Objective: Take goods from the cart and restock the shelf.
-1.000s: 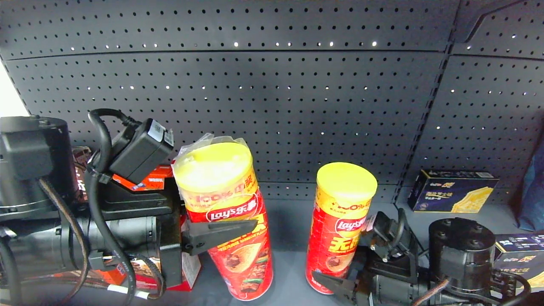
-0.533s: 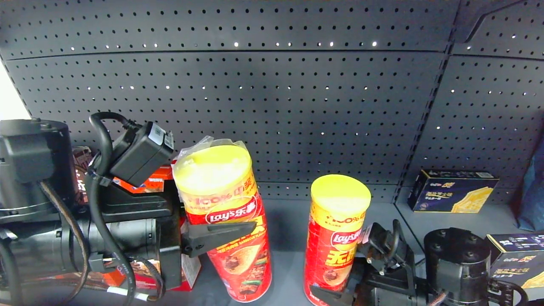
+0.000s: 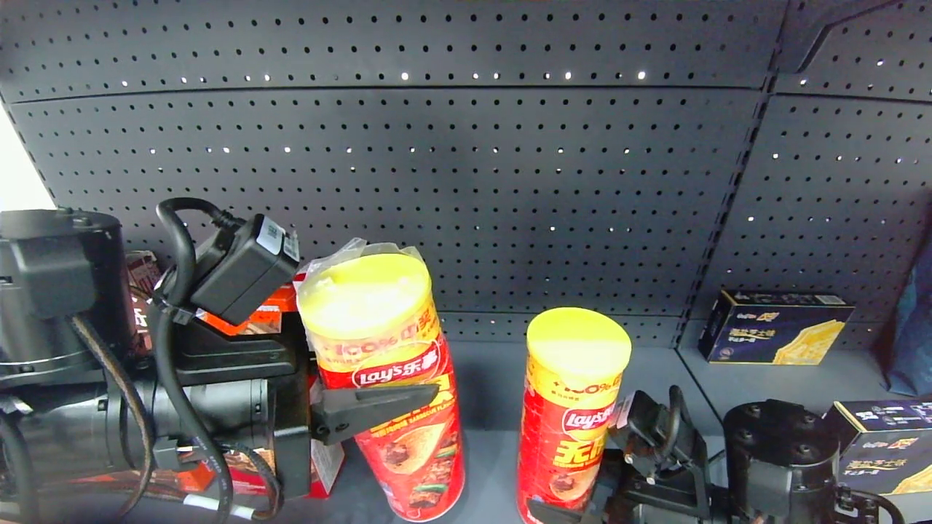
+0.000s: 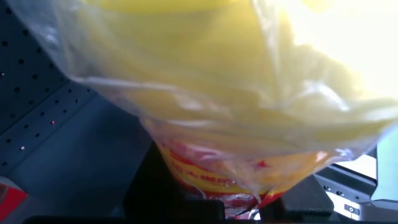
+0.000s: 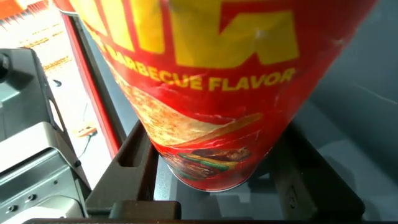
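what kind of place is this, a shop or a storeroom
Likely a shop aisle, or a mock-up of one: a dark shelf with a perforated back panel, a wrapped chip can and an unwrapped chip can, and a dark blue box stocked at the right.

a: what is moving?
b: the right gripper [image 3: 564, 502] is lowering the right can [image 3: 575, 407], drifting slightly toward the robot's left.
a: and the other side?
b: the left gripper [image 3: 393, 407] is easing the left can [image 3: 378, 349] down slightly.
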`<state>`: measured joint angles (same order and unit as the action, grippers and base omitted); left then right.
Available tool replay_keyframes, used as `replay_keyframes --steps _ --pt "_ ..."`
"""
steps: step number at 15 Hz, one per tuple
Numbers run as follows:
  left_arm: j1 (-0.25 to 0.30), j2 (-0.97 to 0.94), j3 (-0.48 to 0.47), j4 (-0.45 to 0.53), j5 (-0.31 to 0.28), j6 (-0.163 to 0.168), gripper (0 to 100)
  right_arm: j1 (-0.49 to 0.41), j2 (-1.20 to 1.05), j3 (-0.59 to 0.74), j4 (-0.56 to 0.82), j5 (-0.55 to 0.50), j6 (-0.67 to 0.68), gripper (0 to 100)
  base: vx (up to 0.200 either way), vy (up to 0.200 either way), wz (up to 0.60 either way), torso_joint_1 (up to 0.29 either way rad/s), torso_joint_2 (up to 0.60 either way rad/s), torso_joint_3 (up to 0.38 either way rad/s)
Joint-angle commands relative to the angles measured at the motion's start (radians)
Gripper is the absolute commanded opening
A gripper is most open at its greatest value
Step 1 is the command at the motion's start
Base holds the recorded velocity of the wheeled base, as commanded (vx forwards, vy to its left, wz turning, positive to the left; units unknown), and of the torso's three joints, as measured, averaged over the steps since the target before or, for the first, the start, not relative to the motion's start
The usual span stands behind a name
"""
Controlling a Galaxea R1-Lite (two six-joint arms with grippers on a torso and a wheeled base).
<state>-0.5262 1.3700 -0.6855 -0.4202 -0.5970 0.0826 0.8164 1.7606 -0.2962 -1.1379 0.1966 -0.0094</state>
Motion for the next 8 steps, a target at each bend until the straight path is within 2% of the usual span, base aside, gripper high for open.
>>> replay_keyframes --steps 1,2,8 --pt "0.0 0.0 0.001 0.0 0.0 0.0 0 0.01 0.003 0.006 0.003 -0.013 0.0 0 0.0 0.0 0.0 0.0 0.0 0.0" --pt "0.0 0.0 0.006 0.0 0.0 0.0 0 0.012 0.003 0.009 0.003 -0.016 0.0 100 0.0 0.0 0.0 0.0 0.0 0.0" --pt "-0.002 0.003 0.012 0.0 -0.003 0.002 0 0.012 -0.052 0.065 0.004 -0.065 -0.003 100 0.0 0.0 0.0 0.0 0.0 0.0"
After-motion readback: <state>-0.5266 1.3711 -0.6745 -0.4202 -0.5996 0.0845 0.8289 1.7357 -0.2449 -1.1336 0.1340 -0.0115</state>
